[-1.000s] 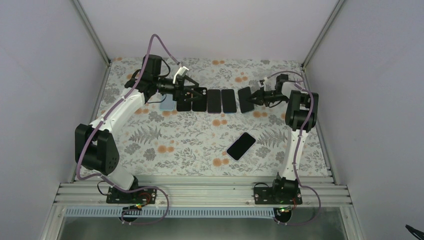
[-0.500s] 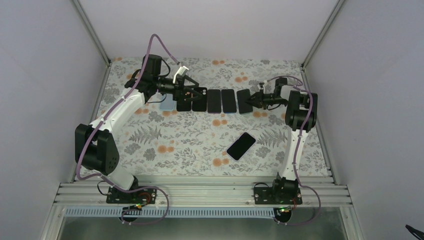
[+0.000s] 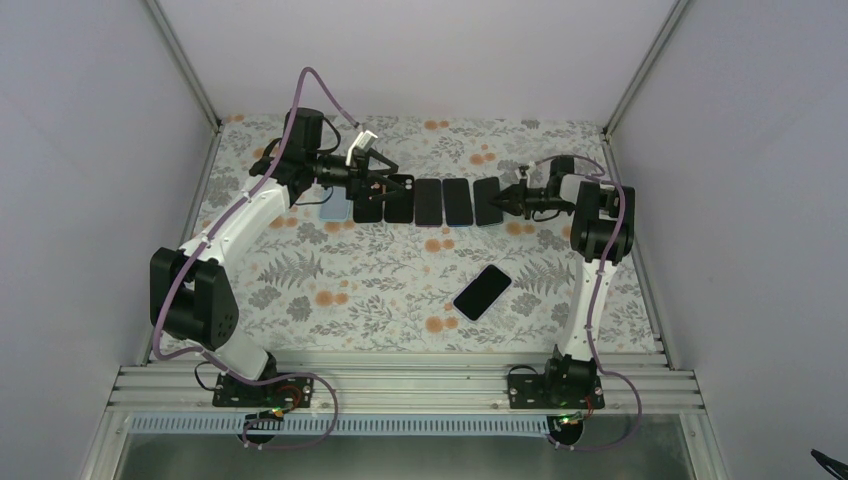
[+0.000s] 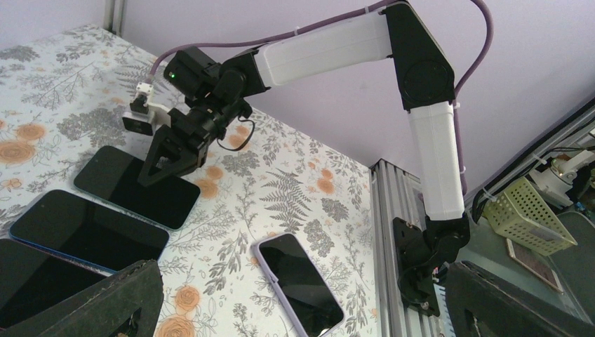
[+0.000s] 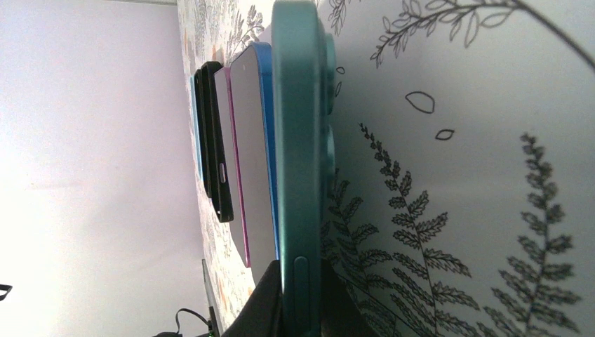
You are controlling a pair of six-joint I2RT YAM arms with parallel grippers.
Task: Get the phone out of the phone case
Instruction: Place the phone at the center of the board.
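Note:
A phone in a teal case (image 3: 487, 201) lies at the right end of a row at the back of the table. My right gripper (image 3: 508, 199) is shut on its right edge. In the right wrist view the teal case (image 5: 298, 140) stands edge-on, pinched near its side button by both fingers (image 5: 263, 309). My left gripper (image 3: 388, 190) hangs open above the dark phones at the left of the row, holding nothing. A phone in a lavender case (image 3: 482, 291) lies alone in the middle, screen up, also seen between my open left fingers as the lavender-cased phone (image 4: 298, 284).
More dark phones (image 3: 428, 202) lie side by side in the row, with a light blue case (image 3: 335, 210) at its left end. The metal rail (image 3: 400, 380) carries both arm bases. A yellow basket (image 4: 526, 214) sits beyond the table edge.
My right gripper has moved slightly left with the teal-cased phone, which has turned from tilted to lined up with the row. The left arm has barely moved.

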